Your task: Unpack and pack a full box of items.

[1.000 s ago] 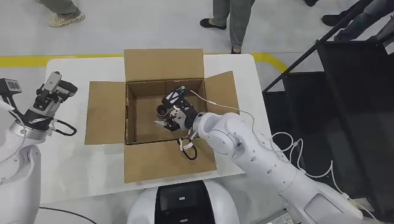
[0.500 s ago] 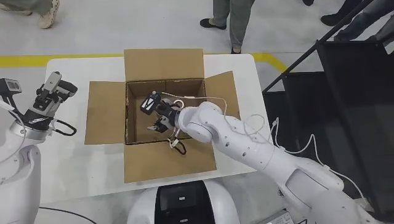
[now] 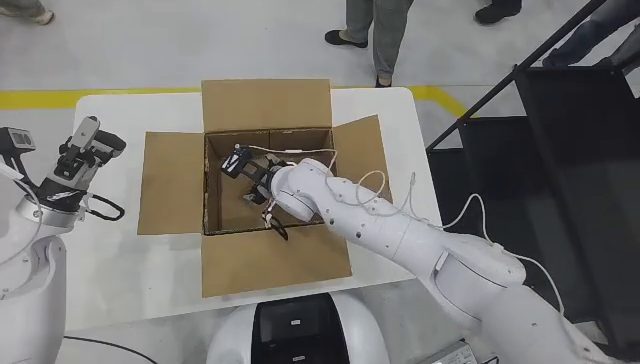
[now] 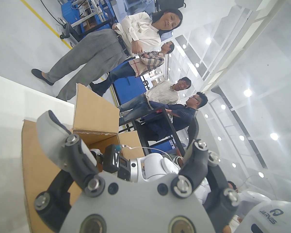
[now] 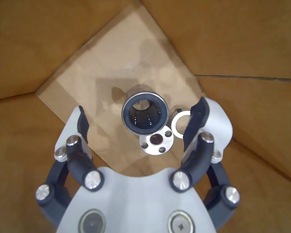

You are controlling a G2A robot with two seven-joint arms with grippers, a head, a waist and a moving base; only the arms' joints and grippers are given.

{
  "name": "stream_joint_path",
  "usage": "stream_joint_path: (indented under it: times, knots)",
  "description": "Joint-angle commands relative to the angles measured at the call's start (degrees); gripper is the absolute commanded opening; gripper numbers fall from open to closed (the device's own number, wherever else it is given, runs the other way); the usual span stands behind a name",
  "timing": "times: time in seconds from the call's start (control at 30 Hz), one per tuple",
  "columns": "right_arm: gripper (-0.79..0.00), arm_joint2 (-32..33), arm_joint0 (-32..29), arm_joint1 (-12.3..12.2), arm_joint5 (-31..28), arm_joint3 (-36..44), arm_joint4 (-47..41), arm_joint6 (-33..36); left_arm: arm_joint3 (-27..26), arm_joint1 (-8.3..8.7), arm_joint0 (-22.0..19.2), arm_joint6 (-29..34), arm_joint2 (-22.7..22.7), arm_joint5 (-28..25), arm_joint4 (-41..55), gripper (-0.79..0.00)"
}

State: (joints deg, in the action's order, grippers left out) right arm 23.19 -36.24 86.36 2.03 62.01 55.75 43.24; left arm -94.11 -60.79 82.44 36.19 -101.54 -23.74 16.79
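Top view: cardboard box (image 3: pixel 266 105) open on the white table (image 3: pixel 120 264), all four flaps folded outward; right gripper (image 3: pixel 250 186) lowered inside, toward the box's left half. Left gripper (image 3: pixel 92 140) held off beyond the left flap, well apart from the box, pointing up and away.

Right wrist view: right gripper (image 5: pixel 140 109) with jaws spread wide, clamped on nothing, poised above three metal parts on the box floor near one corner. Metal cylinder (image 5: pixel 145 113) standing upright on end, hollow bore facing up. Flanged disc (image 5: pixel 156 143) lying flat, touching or just beside the cylinder's base. Plain ring (image 5: pixel 180 123) lying flat beside both, partly hidden behind one finger (image 5: pixel 196 115).

Left wrist view: left gripper (image 4: pixel 121 124) with jaws likewise apart, holding nothing.

Progress, as judged: all three visible parts inside the box, none gripped. Either unpacking not yet begun on them, or repacking nearly finished; which of the two, impossible to tell. Probable next call: closing on the cylinder, centred between the pads.
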Motion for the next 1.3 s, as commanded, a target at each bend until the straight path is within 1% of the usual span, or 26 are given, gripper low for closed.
stream_joint_path:
  times: [0.0,0.03,0.07,0.23,0.43,0.53,0.63,0.8,0.97,1.03,1.1,1.27]
  knots:
    - [-0.440,0.0,0.2,0.8,-0.1,-1.4,-0.7,0.0,0.0,0.00,0.0,0.0,0.0,0.0,0.0,0.000]
    - [-0.686,-0.1,0.4,1.1,-0.2,-2.1,-0.7,-0.1,0.0,0.00,0.0,0.0,0.0,0.0,0.0,0.000]
    - [-0.785,-0.2,0.5,1.5,-0.4,-2.7,-0.8,-0.2,0.0,0.00,0.0,0.0,0.0,0.0,0.0,0.000]
    - [-0.785,-0.2,0.7,2.9,-0.8,-4.8,-0.6,-0.4,0.0,0.00,0.0,0.0,0.0,0.0,0.0,0.000]
    - [-0.785,0.0,0.8,3.9,-0.4,-5.7,1.3,0.2,0.0,0.00,0.0,0.0,0.0,0.0,0.0,0.000]
    - [-0.785,0.7,0.6,3.9,-0.2,-3.9,2.4,0.7,0.0,0.00,0.0,0.0,0.0,0.0,0.0,0.000]
    - [-0.785,1.8,0.1,3.4,-0.6,-0.2,4.1,1.9,0.0,0.00,0.0,0.0,0.0,0.0,0.0,0.000]
    - [-0.785,5.5,-2.8,1.1,-2.5,10.1,6.2,6.2,0.0,0.00,0.0,0.0,0.0,0.0,0.0,0.000]
    - [-0.785,11.9,-8.3,-2.5,-5.7,23.0,8.7,11.2,0.0,0.00,0.0,0.0,0.0,0.0,0.0,0.000]
    - [-0.785,15.3,-11.8,-4.0,-8.3,29.2,8.4,11.6,0.0,0.00,0.0,0.0,0.0,0.0,0.0,0.000]
    - [-0.785,18.7,-15.4,-5.5,-10.3,34.7,9.8,12.9,0.0,0.00,0.0,0.0,0.0,0.0,0.0,0.000]
    - [-0.785,28.2,-26.0,-9.1,-16.8,48.1,12.5,12.7,0.0,0.00,0.0,0.0,0.0,0.0,0.0,0.000]
